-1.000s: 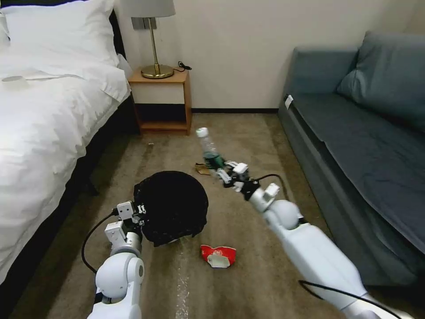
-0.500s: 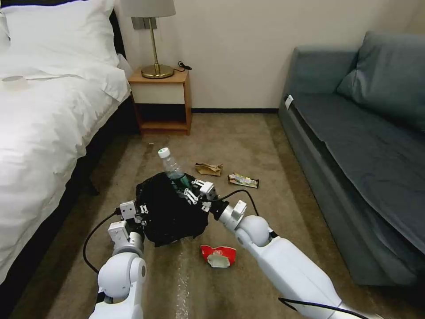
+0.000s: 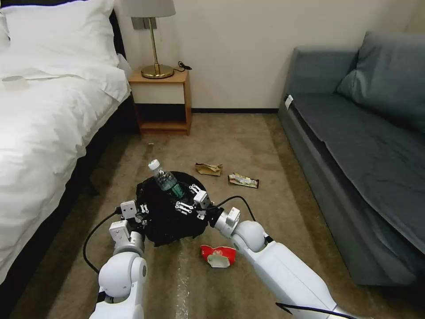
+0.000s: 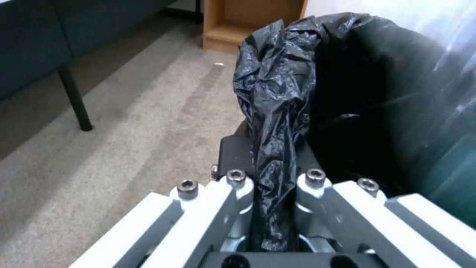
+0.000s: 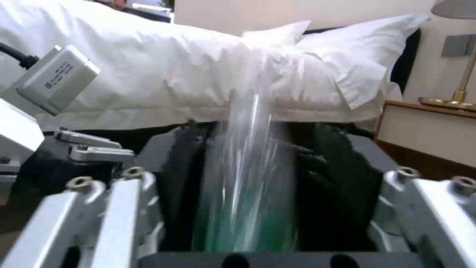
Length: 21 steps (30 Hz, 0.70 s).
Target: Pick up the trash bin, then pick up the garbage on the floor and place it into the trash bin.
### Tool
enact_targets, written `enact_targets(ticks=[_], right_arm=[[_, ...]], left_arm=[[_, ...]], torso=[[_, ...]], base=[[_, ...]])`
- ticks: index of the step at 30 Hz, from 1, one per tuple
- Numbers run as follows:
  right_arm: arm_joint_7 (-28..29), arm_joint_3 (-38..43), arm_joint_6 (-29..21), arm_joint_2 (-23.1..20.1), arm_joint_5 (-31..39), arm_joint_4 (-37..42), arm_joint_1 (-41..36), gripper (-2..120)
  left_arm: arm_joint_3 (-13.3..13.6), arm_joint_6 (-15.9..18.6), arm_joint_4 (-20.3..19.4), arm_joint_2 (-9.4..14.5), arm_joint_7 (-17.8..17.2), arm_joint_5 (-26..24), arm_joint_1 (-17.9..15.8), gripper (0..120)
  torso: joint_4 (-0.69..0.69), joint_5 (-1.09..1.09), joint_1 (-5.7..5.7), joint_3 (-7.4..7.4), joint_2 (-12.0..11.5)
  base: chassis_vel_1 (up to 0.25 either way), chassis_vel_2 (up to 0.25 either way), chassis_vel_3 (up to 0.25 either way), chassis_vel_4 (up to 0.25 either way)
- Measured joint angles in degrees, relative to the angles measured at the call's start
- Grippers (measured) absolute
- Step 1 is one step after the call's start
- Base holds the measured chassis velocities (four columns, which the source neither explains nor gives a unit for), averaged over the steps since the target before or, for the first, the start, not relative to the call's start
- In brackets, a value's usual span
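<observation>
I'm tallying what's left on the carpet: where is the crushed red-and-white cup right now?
In the head view the cup lies on the carpet just in front of the trash bin, close beside the right arm's elbow and apart from both.

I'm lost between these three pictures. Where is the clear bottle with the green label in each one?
Head view: the bottle sits just left of centre, tilted over the trash bin, at the right gripper.
Left wrist view: a blurred clear-and-green streak at the right edge is probably it.
Right wrist view: centre, between the open fingers.
Shared landmark: the bin's black bag.
</observation>
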Motion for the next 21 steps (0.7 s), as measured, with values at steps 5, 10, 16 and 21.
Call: enact_targets(ticks=[5, 10, 16, 21], right_arm=[[-0.3, 0.0, 0.0, 0.1, 0.0, 0.1, 0.0, 84], [-0.5, 0.5, -0.1, 0.1, -0.2, 0.3, 0.2, 99], [1.7, 4.9, -1.3, -0.7, 0.1, 0.4, 2.7, 100], [2.0, 9.2, -2.2, -2.6, 1.4, -0.9, 5.2, 100]], left_arm=[[0.0, 0.0, 0.0, 0.0, 0.0, 0.1, 0.0, 5], [-0.3, 0.0, 0.0, 0.0, -0.1, 0.2, 0.1, 5], [-1.0, 0.0, -0.4, 0.0, -0.1, 0.5, 0.4, 5], [-2.2, -0.2, -0.8, 0.0, -0.2, 0.4, 0.6, 5]], torso=[[0.0, 0.0, 0.0, 0.0, 0.0], [0.0, 0.0, 0.0, 0.0, 0.0], [0.0, 0.0, 0.0, 0.0, 0.0], [0.0, 0.01, 0.0, 0.0, 0.0]], base=[[0.0, 0.0, 0.0, 0.0], [0.0, 0.0, 0.0, 0.0], [0.0, 0.0, 0.0, 0.0], [0.0, 0.0, 0.0, 0.0]])
